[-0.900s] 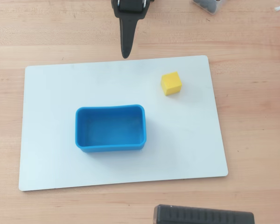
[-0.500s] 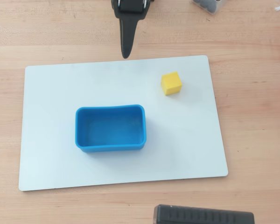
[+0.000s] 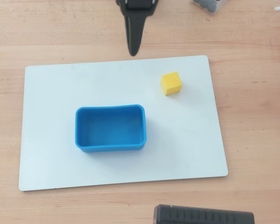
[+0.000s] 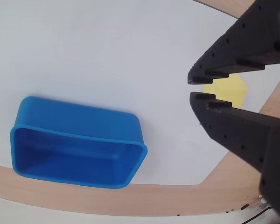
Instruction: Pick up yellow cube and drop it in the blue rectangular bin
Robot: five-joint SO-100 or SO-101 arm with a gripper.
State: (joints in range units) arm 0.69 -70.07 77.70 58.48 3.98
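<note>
The yellow cube [image 3: 171, 83] sits on the white board [image 3: 60, 93], to the upper right of the blue rectangular bin [image 3: 110, 148], which stands empty near the board's middle. My gripper [image 3: 133, 52] hangs over the board's far edge, to the upper left of the cube and apart from it. Its black jaws are together and hold nothing. In the wrist view the gripper [image 4: 192, 88] shows a thin slit between its tips, with the cube [image 4: 231, 91] partly hidden behind the fingers and the bin [image 4: 79, 119] at lower left.
The board lies on a wooden table [image 3: 252, 140]. A black ridged object [image 3: 203, 215] sits at the bottom edge of the overhead view. A dark container [image 3: 207, 4] is at the top right.
</note>
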